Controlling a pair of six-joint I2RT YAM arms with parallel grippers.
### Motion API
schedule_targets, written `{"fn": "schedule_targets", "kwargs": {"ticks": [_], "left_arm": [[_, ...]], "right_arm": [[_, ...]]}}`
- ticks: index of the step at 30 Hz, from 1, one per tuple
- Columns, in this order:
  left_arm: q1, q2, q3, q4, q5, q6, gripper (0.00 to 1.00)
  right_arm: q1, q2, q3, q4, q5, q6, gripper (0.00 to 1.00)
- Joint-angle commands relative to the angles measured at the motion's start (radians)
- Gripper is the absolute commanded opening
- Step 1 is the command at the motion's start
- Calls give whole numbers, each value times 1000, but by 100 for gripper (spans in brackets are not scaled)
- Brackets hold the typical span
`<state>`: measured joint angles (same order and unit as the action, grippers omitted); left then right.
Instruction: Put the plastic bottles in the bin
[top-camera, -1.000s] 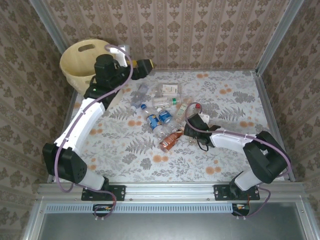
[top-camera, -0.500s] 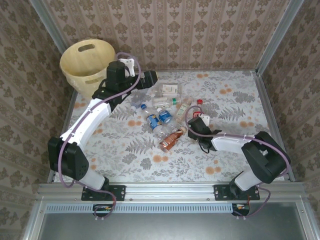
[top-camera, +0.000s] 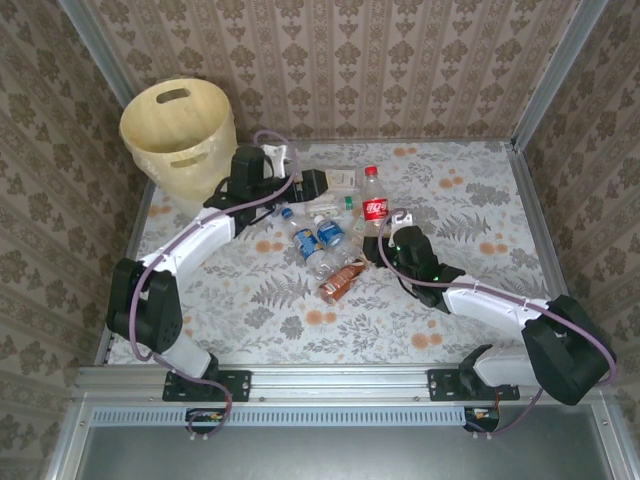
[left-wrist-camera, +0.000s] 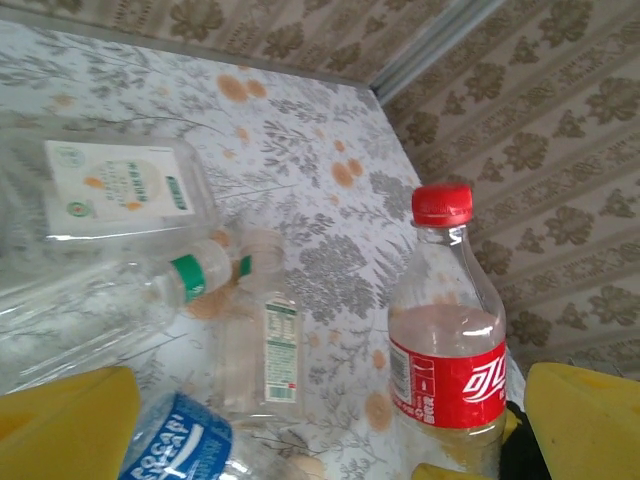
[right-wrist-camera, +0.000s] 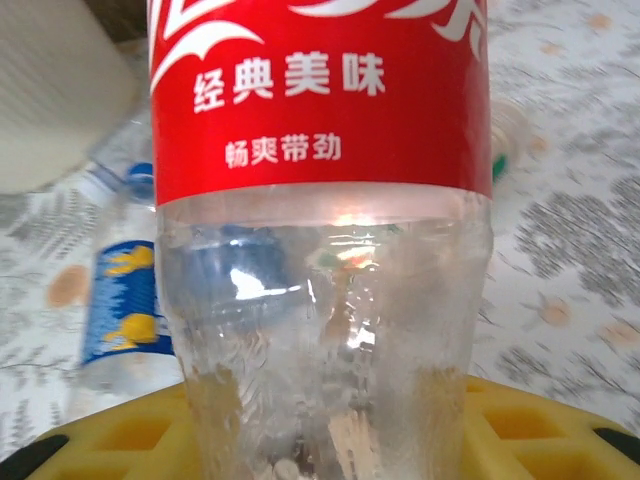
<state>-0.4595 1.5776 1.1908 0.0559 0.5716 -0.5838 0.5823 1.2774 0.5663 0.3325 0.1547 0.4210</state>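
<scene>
Fingers (right-wrist-camera: 530, 425) of the right gripper (top-camera: 379, 243) are clamping the base of a red-labelled bottle (top-camera: 374, 204), and they are holding it upright, red cap on top, over the flowered table (top-camera: 470, 190). From the right wrist camera, the clear plastic is sitting pinched between the yellow pads down low, and a blue-labelled bottle (right-wrist-camera: 125, 290) is lying behind it on the left.

Over on the other side, the left gripper (top-camera: 316, 183) is hovering high at the far edge of the pile. Its yellow fingers (left-wrist-camera: 65, 425) are spread wide and gripping nothing. Its camera is looking across at the upright red-labelled bottle on the right. Nearer in, a squarish bottle (left-wrist-camera: 115, 190) with a white label and a green-banded bottle (left-wrist-camera: 190, 275) are lying on their sides.

From above, the other plastic bottles (top-camera: 330, 203) are lying clustered mid-table between the two arms. Two blue-labelled ones are lying side by side, and an orange-brown bottle (top-camera: 342, 280) is lying nearest the bases. The bin (top-camera: 150, 160) is standing at the far left corner, well apart from the held bottle.
</scene>
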Motion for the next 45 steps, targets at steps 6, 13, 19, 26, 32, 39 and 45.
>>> {"fn": "schedule_targets", "kwargs": {"ticks": [6, 13, 19, 26, 32, 39, 45], "left_arm": [[-118, 37, -44, 152, 119, -13, 100], [-154, 92, -4, 197, 148, -58, 100], [-151, 164, 26, 254, 195, -132, 92], [-150, 183, 17, 305, 202, -179, 63], [-142, 145, 54, 115, 63, -86, 56], [-129, 116, 116, -68, -133, 15, 55], [-104, 80, 213, -235, -266, 145, 54]], "right_arm": [[13, -11, 6, 236, -210, -23, 42], [30, 10, 36, 264, -224, -54, 43], [48, 27, 42, 313, -252, -60, 44], [53, 49, 55, 332, -250, -57, 46], [51, 1, 33, 298, -259, -87, 75], [51, -132, -12, 202, -197, -160, 100], [50, -263, -87, 172, 63, -157, 100]]}}
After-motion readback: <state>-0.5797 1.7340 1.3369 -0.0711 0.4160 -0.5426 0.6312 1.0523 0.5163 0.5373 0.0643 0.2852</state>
